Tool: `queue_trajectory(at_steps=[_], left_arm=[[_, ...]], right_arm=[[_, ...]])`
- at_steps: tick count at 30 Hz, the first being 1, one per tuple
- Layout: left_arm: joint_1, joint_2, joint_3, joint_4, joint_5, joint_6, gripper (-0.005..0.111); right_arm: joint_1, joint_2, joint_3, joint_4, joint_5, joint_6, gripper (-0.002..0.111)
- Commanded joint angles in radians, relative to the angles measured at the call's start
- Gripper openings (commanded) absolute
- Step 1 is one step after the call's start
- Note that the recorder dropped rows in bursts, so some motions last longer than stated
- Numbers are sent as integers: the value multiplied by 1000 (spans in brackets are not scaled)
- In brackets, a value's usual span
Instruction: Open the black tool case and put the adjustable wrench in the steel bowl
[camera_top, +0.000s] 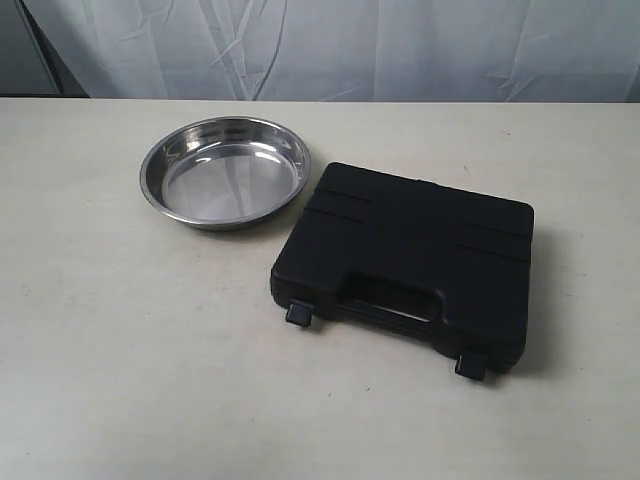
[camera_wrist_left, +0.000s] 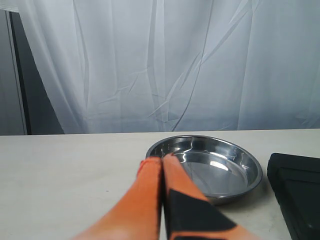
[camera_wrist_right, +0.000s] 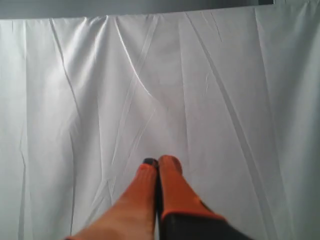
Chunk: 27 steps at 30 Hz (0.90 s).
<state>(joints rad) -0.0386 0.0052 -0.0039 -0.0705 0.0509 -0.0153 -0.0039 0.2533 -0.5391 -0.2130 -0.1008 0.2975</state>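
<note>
Plainly, the case (camera_top: 410, 255) lies closed on the table (camera_top: 100, 350).
Just beyond the case's left corner sits the bowl (camera_top: 225, 172); no wrench shows. Left gripper (camera_wrist_left: 161, 162) faces the bowl, jaws pressed together, holding nothing. Right gripper (camera_wrist_right: 158, 162) is likewise closed and faces the curtain (camera_wrist_right: 225, 100).

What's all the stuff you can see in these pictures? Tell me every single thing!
bowl: one, shiny silver, on the table to the left of the case, with nothing in it
case: one, black, lid shut, on the table to the right of the bowl
latches: two, black, on the case's front edge, either side of its handle
table: one, off-white, under the bowl and the case
curtain: one, white, hanging behind the table
left gripper: one, orange fingers, shut, holding nothing, on the near side of the bowl
right gripper: one, orange fingers, shut, holding nothing, seen against the curtain
</note>
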Motion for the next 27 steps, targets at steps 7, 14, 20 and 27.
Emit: queue_trajectory(at_steps=[7,14,20,27], left_arm=[[-6,-5,4,7,0,-1,0],[-6,-5,4,7,0,-1,0],[-6,-5,4,7,0,-1,0],[-6,-5,4,7,0,-1,0]], right_arm=[[63,546,-249,127,476,-338,-1],[350,780,-254,213,598,-526,-1],[544,1087,-345,245,870,-530,-1],[611,1377,-480,352,958,-533,-1]])
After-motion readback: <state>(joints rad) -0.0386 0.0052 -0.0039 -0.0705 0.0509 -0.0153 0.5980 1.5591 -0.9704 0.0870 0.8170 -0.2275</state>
